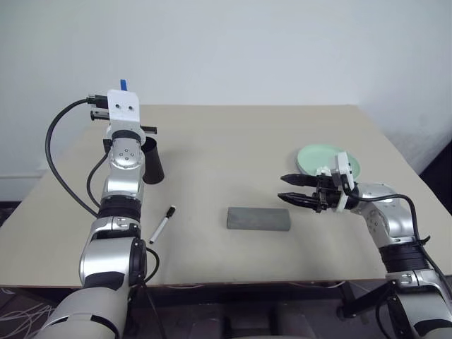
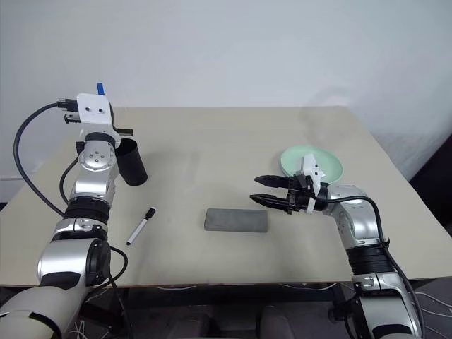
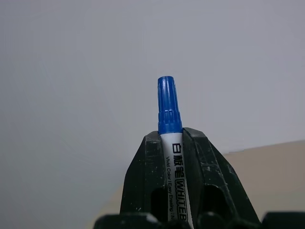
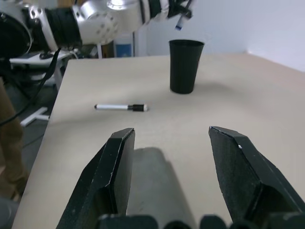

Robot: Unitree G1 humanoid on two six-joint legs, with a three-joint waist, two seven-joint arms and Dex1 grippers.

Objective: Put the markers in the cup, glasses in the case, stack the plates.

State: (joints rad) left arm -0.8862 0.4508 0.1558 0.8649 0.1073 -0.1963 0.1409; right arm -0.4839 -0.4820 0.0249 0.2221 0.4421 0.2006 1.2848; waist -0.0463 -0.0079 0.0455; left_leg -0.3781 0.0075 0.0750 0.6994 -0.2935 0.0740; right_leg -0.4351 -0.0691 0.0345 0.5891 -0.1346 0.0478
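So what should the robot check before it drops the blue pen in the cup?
1. Blue-capped marker clamped in the left gripper: ok.
2. Black cup upright with its mouth open: ok.
3. Marker lined up over the cup: not ok, it points up, cap end highest, above and beside the rim.
4. Right gripper out of the way: ok, it is open and empty over the grey case.
5. Second marker, black-capped, still lying on the table: not ok, it needs picking up next.
6. Case closed with glasses inside: cannot tell.
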